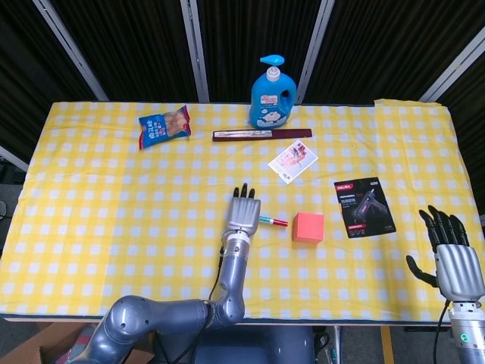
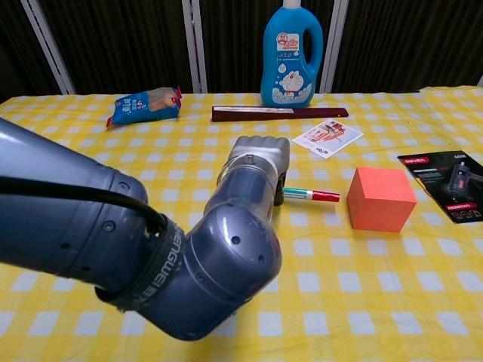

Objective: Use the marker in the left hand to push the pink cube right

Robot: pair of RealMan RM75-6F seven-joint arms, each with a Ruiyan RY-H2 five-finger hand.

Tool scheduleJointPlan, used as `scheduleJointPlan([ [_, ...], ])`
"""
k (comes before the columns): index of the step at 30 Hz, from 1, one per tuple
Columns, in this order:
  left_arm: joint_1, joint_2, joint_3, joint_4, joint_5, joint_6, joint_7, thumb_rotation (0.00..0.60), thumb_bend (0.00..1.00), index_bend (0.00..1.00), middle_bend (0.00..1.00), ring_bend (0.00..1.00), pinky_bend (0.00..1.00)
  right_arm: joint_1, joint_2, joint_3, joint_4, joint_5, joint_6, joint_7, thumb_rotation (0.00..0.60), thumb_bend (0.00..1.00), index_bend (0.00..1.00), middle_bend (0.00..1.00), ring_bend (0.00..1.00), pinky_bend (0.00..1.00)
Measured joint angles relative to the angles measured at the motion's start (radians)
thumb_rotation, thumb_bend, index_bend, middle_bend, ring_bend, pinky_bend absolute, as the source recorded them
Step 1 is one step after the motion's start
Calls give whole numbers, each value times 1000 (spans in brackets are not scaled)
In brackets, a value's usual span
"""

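Counted on the bench (image 1: 91, 227): one marker (image 1: 273, 222), one pink cube (image 1: 308, 227), one blue bottle (image 1: 272, 93), one snack bag (image 1: 164, 127), one dark ruler (image 1: 261, 135), two cards (image 1: 292, 161) (image 1: 364, 206).

Two cameras of mine, one high and one low, both facing out over the tabletop (image 1: 91, 189).

My head view looks steeply down from well above, far enough back to take in the whole yellow checked cloth from near edge to dark curtain. My chest view sits low and close, looking down at a slant across the surface, my left arm (image 2: 136, 249) filling its foreground. Both share the middle strip out to the blue bottle (image 1: 272, 92) at the back.
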Motion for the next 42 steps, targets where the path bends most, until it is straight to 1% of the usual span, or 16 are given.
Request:
scheduleJointPlan([
  [4,53,29,23,-38,33,23,1,600,483,555,141,6,107,-1,0,1,-2,0,2,-2,600,378,0,0,0,0],
  [8,126,104,64,-131,75,51,-5,600,483,554,141,6,107,-1,-2,1,-1,2,3,-7,600,379,0,0,0,0],
  [13,229,241,113,-309,125,94,-21,600,483,549,141,6,106,1,-4,2,-3,5,-1,-19,600,379,0,0,0,0],
  [16,311,361,152,-452,157,123,-38,600,482,545,141,6,106,2,-6,3,-5,7,-2,-28,600,379,0,0,0,0],
  [18,360,432,178,-528,175,136,-51,600,482,543,141,6,106,3,-7,4,-6,8,-2,-32,600,379,0,0,0,0],
  [19,394,479,198,-574,188,143,-62,600,482,542,140,6,106,3,-8,4,-6,8,-2,-34,600,379,0,0,0,0],
  [23,504,609,266,-672,228,157,-115,600,475,539,140,6,106,4,-12,4,-6,7,-2,-40,600,379,0,0,0,0],
  [25,550,657,297,-695,246,156,-154,600,465,536,139,6,106,5,-14,5,-6,7,-2,-46,600,379,0,0,0,0],
  [29,605,711,324,-697,274,133,-220,600,433,515,128,6,106,7,-18,7,-6,9,-3,-51,600,378,0,0,0,0],
  [35,637,739,336,-666,315,71,-279,600,348,471,92,2,97,10,-22,8,-7,13,-7,-58,600,378,0,0,0,0],
  [38,646,748,342,-661,326,53,-283,600,310,428,68,0,83,10,-21,10,-8,15,-7,-56,600,378,0,0,0,0],
  [42,655,761,354,-664,336,44,-271,600,295,375,52,0,70,10,-20,9,-7,16,-8,-54,600,378,0,0,0,0],
])
